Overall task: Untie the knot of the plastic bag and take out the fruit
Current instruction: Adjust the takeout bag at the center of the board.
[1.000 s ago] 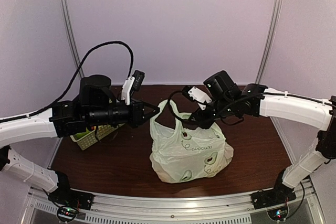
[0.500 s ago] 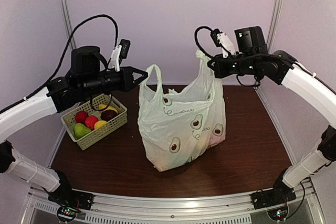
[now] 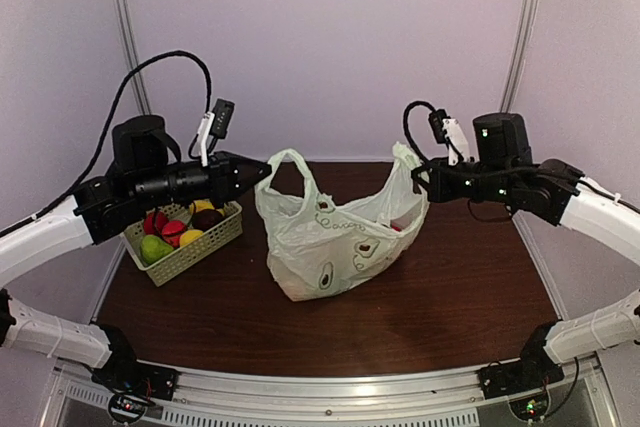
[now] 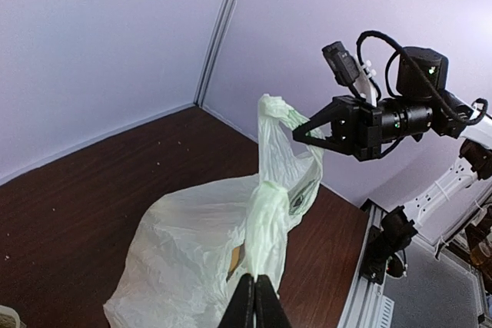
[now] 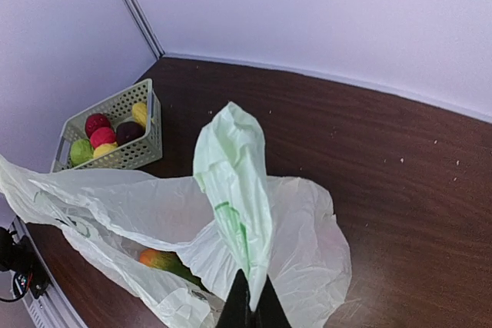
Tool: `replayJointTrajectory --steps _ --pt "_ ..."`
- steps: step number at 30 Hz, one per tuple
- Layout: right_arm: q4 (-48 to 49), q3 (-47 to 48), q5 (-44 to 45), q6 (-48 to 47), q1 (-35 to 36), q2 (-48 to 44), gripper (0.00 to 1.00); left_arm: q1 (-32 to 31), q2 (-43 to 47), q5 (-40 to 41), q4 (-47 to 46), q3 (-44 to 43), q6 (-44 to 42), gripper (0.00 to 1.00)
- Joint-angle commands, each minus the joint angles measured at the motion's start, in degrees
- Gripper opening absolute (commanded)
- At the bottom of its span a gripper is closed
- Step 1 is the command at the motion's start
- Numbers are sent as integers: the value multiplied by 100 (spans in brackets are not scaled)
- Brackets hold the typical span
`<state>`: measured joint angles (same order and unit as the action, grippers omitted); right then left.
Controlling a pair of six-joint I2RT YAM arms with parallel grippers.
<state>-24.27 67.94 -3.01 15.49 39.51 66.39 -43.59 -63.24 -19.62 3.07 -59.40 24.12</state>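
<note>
Two-sided hold | left gripper [image 3: 260, 171] clamped on one loop of the plastic bag [image 3: 320, 242] | right gripper [image 3: 418, 176] clamped on the other loop | bag mouth open | orange fruit [image 5: 160, 259] inside

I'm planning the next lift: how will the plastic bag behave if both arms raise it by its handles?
Probably floppy: the plastic bag sags and crinkles between the handles pinched by the left fingers and right fingers. Its bottom will likely hang heavy, since fruit lies inside.
</note>
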Motion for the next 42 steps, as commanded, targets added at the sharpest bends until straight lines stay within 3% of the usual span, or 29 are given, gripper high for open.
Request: replayJointTrajectory --steps 1,3,4,8,11,15,22,30,33,42 --pt "831 -810 -879 719 24 -210 0 0 89 -214 -219 423 224 2" --pt "1003 -961 -1114 762 106 -277 0 4 85 -130 -192 488 323 5" --pt "1019 -985 -1179 746 167 -302 0 2 81 -62 -160 486 363 11" --pt "975 -1059 -1000 739 437 -431 0 -76 162 198 -36 421 569 57" --pt "1022 -1220 -744 876 565 -565 0 -478 294 1071 400 228 666 69" --pt "1101 -1465 -283 1081 737 -735 0 -1486 308 2783 959 -139 982 71" --pt "1119 -1539 486 1318 948 -821 0 -2733 -14 4478 1265 -352 1983 67" --pt "1126 -1602 639 1421 1104 -792 0 -3059 -772 4317 846 -857 1934 62" --pt "1111 -1643 657 1431 1174 -803 0 -3052 -1064 4553 1111 -1251 1785 64" --pt "1078 -1651 675 1450 1275 -895 0 -2583 -1354 4547 1354 -1612 1712 64"
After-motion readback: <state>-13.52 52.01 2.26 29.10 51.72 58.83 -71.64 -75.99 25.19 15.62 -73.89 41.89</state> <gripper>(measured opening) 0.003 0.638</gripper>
